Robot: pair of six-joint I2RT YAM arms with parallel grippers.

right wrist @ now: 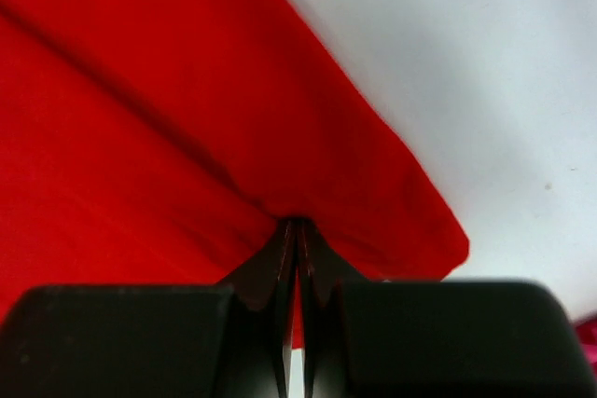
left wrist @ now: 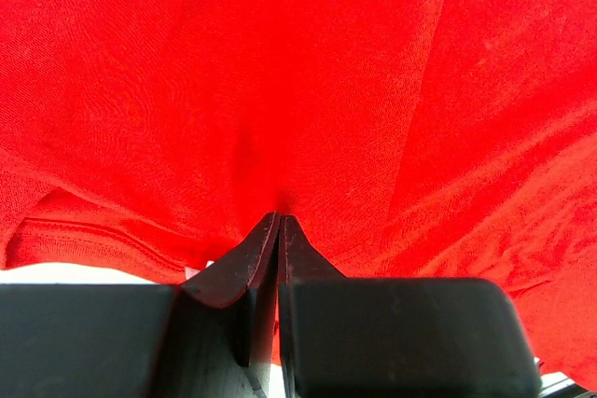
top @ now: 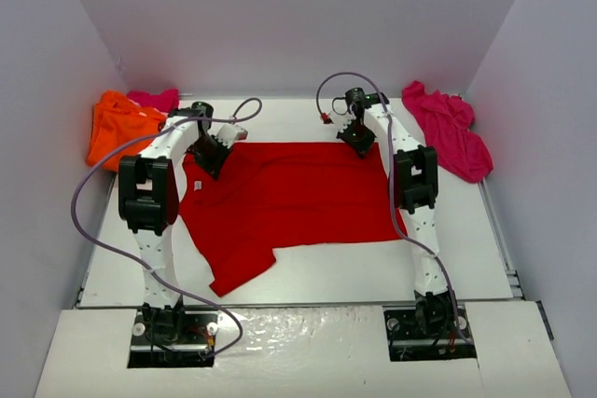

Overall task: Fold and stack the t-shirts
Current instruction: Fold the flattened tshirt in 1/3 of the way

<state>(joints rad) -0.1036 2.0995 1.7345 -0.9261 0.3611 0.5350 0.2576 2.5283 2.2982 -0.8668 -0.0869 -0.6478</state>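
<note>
Centrally, on the white table, the red t-shirt is spread mostly flat, and 1 flap of its cloth is seen trailing toward the near edge on the left. The far left corner of the shirt is held by the left gripper. In the left wrist view, the 2 dark fingers are pressed together with a fold of red cloth pinched at their tips, and the fabric is drawn into creases that fan out from that point.

The far right corner is held by the right gripper. In the right wrist view, its fingers are closed tight on the hem just beside the rounded corner of the red t-shirt, with bare table shown beyond it.

The orange t-shirt is bunched against the left wall at the far corner. A small magenta t-shirt is crumpled just behind it, touching it. A larger magenta t-shirt is heaped at the far right, well apart from the red one. No folded stack is seen. A grey cable is looped out from the left arm.
</note>
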